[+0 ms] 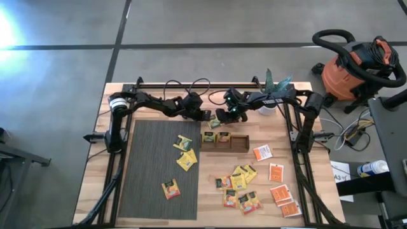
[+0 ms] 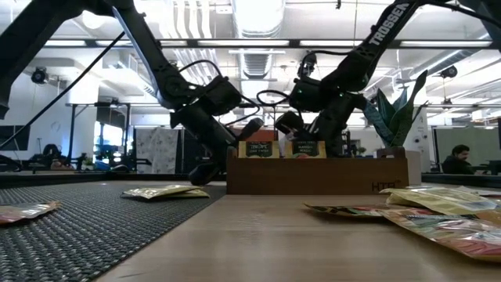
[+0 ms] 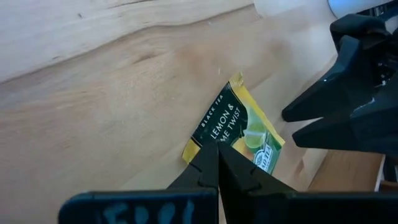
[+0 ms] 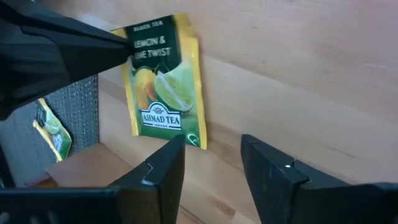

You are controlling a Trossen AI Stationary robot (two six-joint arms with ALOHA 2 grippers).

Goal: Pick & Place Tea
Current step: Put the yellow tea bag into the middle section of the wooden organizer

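Pinching a yellow sachet (image 3: 239, 127) between my left jaws above the bench (image 1: 283, 137), just behind the wooden tray (image 1: 224, 141).

My left gripper (image 3: 217, 158) is clamped on the sachet's edge; my right gripper (image 4: 211, 158) sits close beside it, jaws apart and empty. Only the wrist views show the print, "Lemon & Lime Twist". The high view shows the other sachets: some yellow ones (image 1: 186, 156) on the dark mat (image 1: 149, 165), orange ones (image 1: 277, 181) on bare wood. The low view shows two sachets (image 2: 278, 149) standing upright in the tray.
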